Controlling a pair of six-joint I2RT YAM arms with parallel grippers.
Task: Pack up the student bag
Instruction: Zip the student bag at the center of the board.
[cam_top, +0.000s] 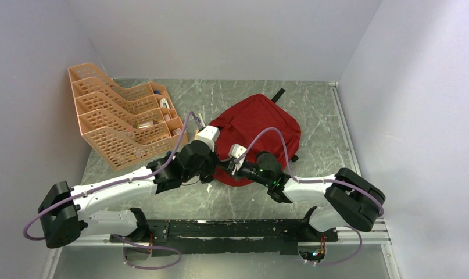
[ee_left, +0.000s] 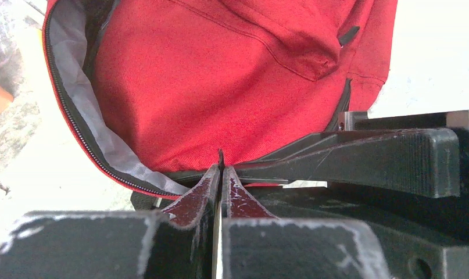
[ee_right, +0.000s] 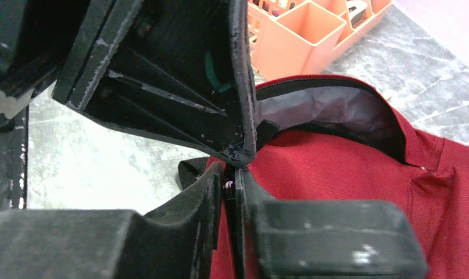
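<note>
Grey marbled table (cam_top: 296, 214), seen overhead: student bag (cam_top: 258, 125) lies mid-table, orange rack (cam_top: 118, 119) fills the back-left corner, and open tabletop runs to the right edge. Only the wrist views show the left gripper (ee_left: 221, 168) and right gripper (ee_right: 231, 186) each pinching the bag's unzipped near rim.

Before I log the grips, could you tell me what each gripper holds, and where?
Left gripper pinches the student bag at its zip-opening rim; right gripper sits at that rim, grip unclear.

Plain pale walls (cam_top: 220, 35) enclose a grey marbled table (cam_top: 319, 110) under soft, even light.
</note>
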